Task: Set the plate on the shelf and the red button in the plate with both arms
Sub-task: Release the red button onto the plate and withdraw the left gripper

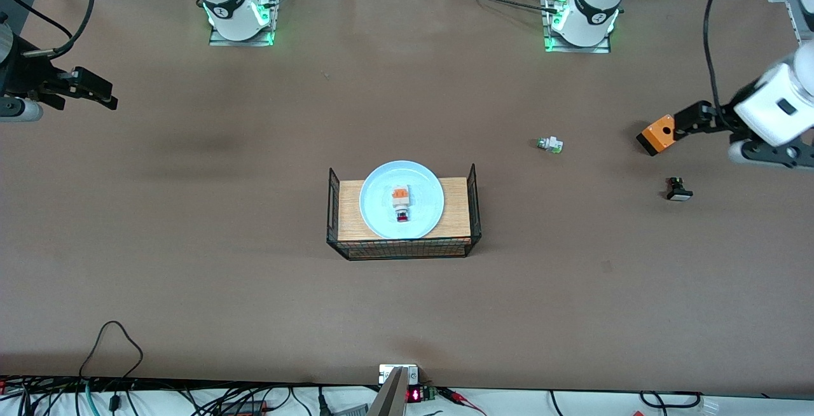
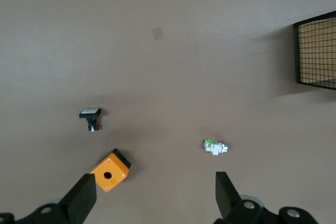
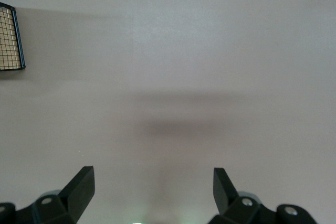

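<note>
The pale light-blue plate (image 1: 381, 209) lies on a wooden board inside a black wire basket (image 1: 474, 206) at the middle of the table. The red button (image 1: 400, 203) lies on the plate, its dark red tip toward the front camera. My left gripper (image 1: 685, 120) is open and empty, up in the air over the left arm's end of the table, near an orange box; in the left wrist view (image 2: 156, 182) nothing is between its fingers. My right gripper (image 1: 98, 91) is open and empty over the right arm's end of the table, with only bare table under it in the right wrist view (image 3: 152, 177).
An orange box (image 1: 657, 134) with a hole lies on the table (image 2: 110, 170). A black part with a white cap (image 1: 678, 190) (image 2: 91, 116) lies nearer the front camera. A white part with a green tip (image 1: 550, 144) (image 2: 215, 147) lies between box and basket (image 2: 315, 51) (image 3: 10, 38).
</note>
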`<state>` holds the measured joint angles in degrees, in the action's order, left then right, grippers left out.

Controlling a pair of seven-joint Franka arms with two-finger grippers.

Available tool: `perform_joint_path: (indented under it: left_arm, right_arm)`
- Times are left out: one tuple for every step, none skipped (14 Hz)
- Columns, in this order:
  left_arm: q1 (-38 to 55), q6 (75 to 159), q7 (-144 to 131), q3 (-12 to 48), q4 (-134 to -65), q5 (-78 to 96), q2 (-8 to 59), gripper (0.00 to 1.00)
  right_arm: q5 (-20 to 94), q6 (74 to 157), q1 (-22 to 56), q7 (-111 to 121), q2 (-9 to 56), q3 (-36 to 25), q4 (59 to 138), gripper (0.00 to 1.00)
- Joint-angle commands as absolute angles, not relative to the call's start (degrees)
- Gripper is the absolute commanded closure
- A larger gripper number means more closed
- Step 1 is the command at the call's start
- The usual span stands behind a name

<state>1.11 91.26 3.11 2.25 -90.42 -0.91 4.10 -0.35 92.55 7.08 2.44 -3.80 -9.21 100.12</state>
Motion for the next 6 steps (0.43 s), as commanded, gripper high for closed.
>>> perform_joint_path:
  left_arm:
    - [0.26,95.98,0.45,3.25,-98.09,0.08,-2.20,0.00]
    - [0.26,95.89,0.35,3.25,-97.91,0.35,-2.20,0.00]
    - [0.26,95.89,0.53,3.16,-97.82,0.35,-2.20,0.00]
    - [0.26,95.89,0.70,2.82,-97.82,0.18,-2.11,0.00]
    - [0.26,95.89,0.88,2.73,-97.74,-0.35,-2.11,0.00]
    - [0.26,95.54,1.84,2.64,-97.56,-0.53,-1.85,0.00]
  right_arm:
    - [-1.05,92.29,7.21,2.20,-5.19,-9.05,100.90,0.00]
    - [-1.05,92.29,7.21,2.20,-5.19,-9.05,100.90,0.00]
    - [-1.05,92.29,7.12,2.20,-5.19,-9.05,100.90,0.00]
    - [-1.05,92.29,7.21,2.20,-5.19,-9.05,100.90,0.00]
    - [-1.05,92.29,7.12,2.20,-5.19,-9.14,100.90,0.00]
    - [-1.05,92.29,7.21,2.20,-5.19,-9.14,100.90,0.00]
